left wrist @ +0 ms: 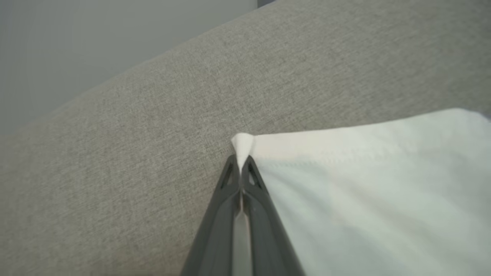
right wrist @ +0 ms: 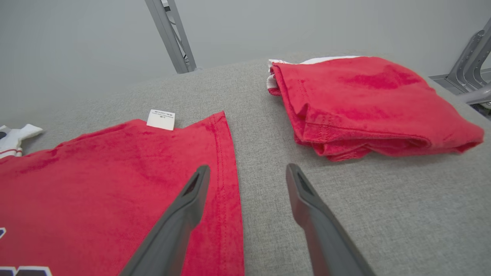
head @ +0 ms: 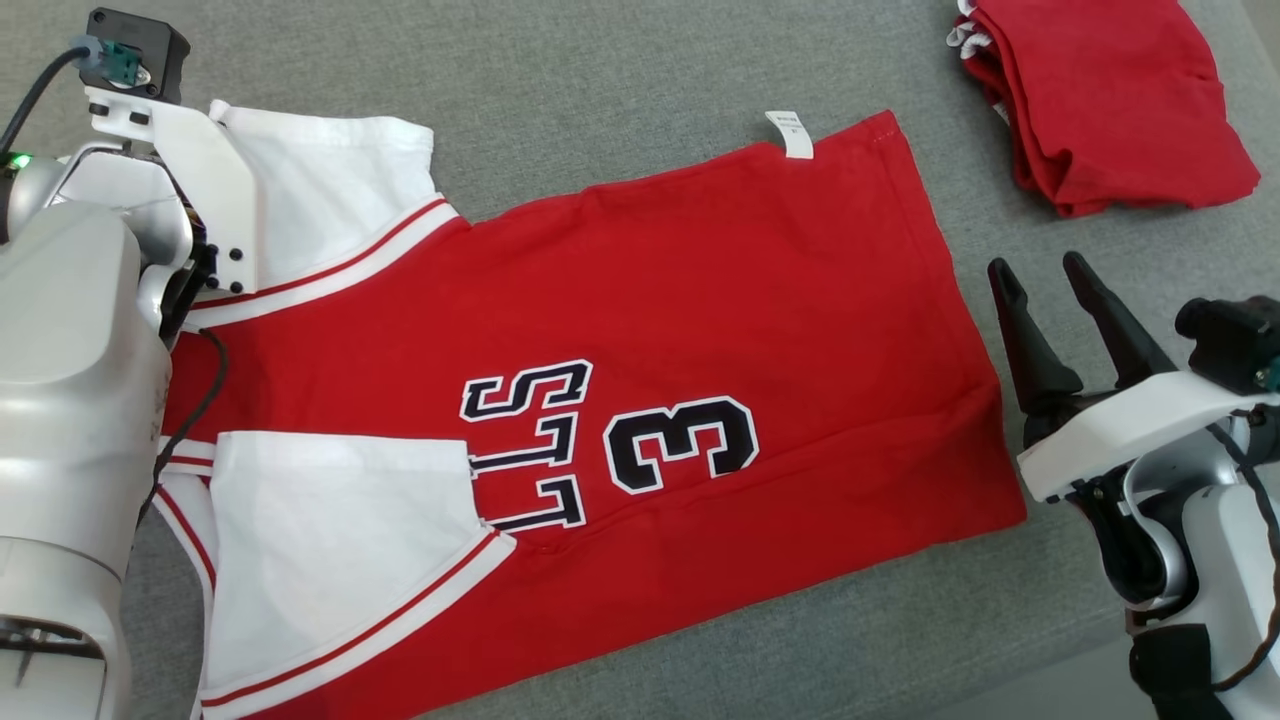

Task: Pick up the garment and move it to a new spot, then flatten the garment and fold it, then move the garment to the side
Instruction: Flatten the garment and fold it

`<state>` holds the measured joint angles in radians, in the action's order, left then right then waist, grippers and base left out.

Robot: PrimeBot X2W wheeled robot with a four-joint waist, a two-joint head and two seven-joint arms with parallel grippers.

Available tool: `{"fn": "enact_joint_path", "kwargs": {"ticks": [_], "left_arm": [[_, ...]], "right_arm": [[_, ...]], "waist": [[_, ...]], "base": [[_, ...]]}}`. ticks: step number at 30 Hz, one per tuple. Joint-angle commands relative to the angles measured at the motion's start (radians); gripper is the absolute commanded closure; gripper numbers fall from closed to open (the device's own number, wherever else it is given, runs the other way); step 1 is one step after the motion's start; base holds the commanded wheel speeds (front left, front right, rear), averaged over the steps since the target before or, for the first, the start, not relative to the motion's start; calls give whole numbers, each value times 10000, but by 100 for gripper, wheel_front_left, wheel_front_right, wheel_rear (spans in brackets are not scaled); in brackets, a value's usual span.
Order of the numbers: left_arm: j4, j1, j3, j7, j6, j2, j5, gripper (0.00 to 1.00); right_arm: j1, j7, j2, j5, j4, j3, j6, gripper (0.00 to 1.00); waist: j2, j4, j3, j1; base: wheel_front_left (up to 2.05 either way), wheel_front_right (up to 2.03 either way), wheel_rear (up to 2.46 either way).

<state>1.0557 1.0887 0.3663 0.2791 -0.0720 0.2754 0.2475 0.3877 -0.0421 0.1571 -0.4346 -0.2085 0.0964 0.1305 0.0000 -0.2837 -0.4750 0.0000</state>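
Fingers of the left gripper are pressed together in the left wrist view, clamped on a corner of the upper sleeve, white cloth. A small peak of fabric pokes past the tips. We see that arm's pale forearm along the left edge of the head view, its wrist over the same sleeve at upper left.

We mark the garment, a red jersey, spread flat across the middle of the head view on the grey desk. Print faces up: black-and-white letters and a "3" near frame centre. Its white label sticks out at the top edge, centre-right. The lower sleeve sits at lower left, laid over the red body and covering part of the lettering.

The right gripper is at the right edge of the head view, fingers apart, holding nothing, just beside the garment's right hem. In the right wrist view one finger overlaps the hem and the other is over bare desk. We cannot tell if the tips touch anything.

A folded red pile lies at upper right, apart from the garment.
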Motion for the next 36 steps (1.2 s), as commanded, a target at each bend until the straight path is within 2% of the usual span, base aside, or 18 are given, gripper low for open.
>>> {"fn": "enact_joint_path", "kwargs": {"ticks": [1, 9, 20, 26, 36], "left_arm": [[189, -16, 51, -90, -67, 3, 53, 100], [-60, -27, 384, -1099, -383, -423, 155, 100], [-1306, -373, 822, -1935, -566, -818, 707, 100], [-2036, -540, 953, -1991, -562, -825, 910, 100], [-2808, -808, 875, -1949, -409, -662, 1146, 100]], "right_arm": [[279, 11, 196, 67, -13, 98, 5, 0], [1378, -490, 1232, 351, -533, 1042, 5, 0], [3787, -1632, 3084, 394, -2711, 3099, 4, 0], [4752, -2111, 3486, -143, -3842, 4279, 4, 0], [5618, -2543, 3643, -1690, -4992, 5618, 4, 0]], "waist": [[0, 89, 89, 0], [0, 582, 508, 0], [0, 1753, 489, 0], [0, 2181, 232, 0], [0, 2498, -5, 0]], "base": [[0, 0, 0], [0, 0, 0], [0, 0, 0], [0, 0, 0], [0, 0, 0]]}}
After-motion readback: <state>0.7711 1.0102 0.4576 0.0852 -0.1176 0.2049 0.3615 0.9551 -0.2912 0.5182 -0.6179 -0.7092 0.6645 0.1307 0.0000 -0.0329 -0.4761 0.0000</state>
